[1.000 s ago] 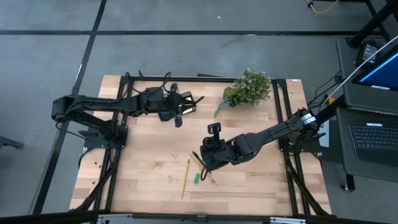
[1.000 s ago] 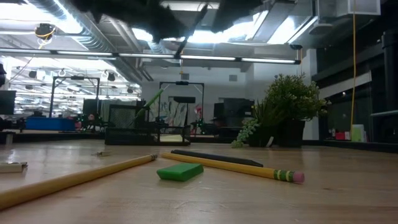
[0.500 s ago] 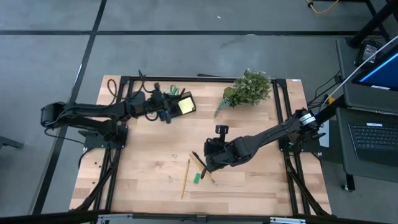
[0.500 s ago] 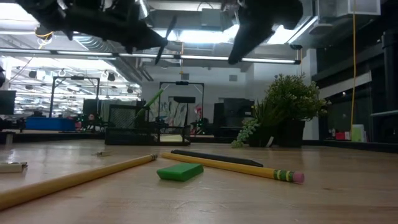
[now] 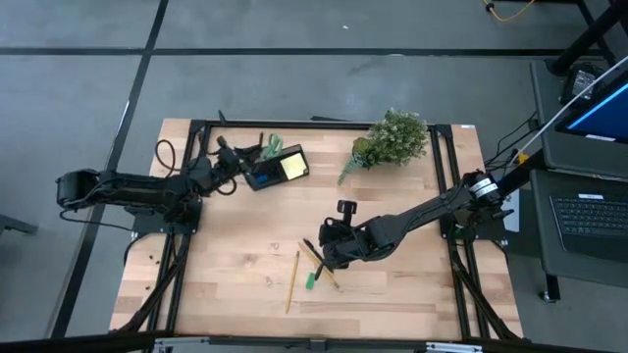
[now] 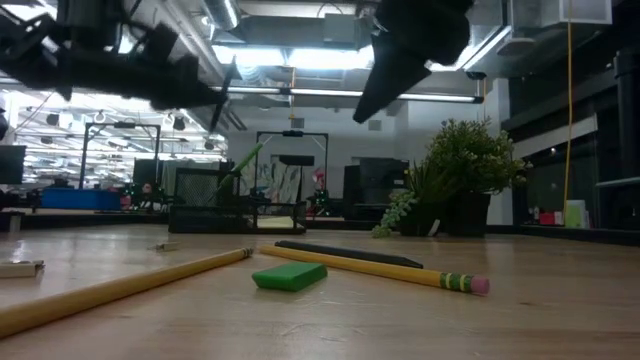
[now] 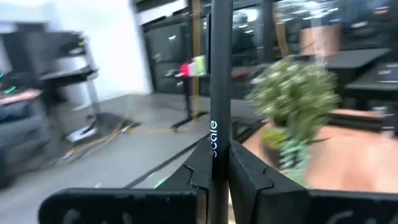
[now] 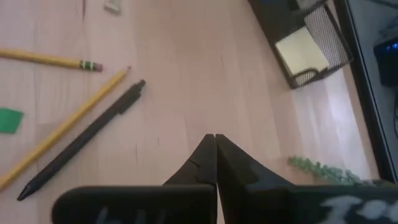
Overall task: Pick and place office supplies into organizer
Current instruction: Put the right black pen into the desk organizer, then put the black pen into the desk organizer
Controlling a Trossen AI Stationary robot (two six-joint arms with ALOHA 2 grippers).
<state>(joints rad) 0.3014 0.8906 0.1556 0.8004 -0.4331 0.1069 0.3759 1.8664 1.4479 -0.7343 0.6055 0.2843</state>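
The black organizer (image 5: 278, 165) stands at the far left of the table, with a yellow sticky-note pad (image 5: 291, 167) and green-handled scissors (image 5: 272, 145) in it. To its left, my left gripper (image 5: 234, 162) is shut on a black pen (image 7: 217, 62). Two yellow pencils (image 5: 292, 279) (image 5: 326, 273), a green block (image 5: 311, 280) and a second black pen (image 8: 81, 140) lie flat on the table near the middle. My right gripper (image 5: 324, 255) hangs shut above them and slants down, its tip (image 8: 215, 140) holding nothing. My left gripper pinches the pen's barrel (image 7: 214, 134) between its two fingers, beside the white lettering. The fingers point level and lie across the pen. The pen (image 6: 225, 95) stands nearly upright, slightly tilted, clear of the table. Its lower end is hidden behind the gripper.
A leafy plant (image 5: 394, 137) stands at the far right of the table. Two small pale bits (image 6: 20, 268) (image 6: 165, 245) lie on the wood at the left of the low view. Bare wood (image 5: 226, 255) lies to the left of the pencils.
My left gripper has drawn back from over the organizer toward the table's left edge and sunk, tipping toward level, with the pen still held. My right gripper has sunk a little toward the pencils and rolled, staying shut.
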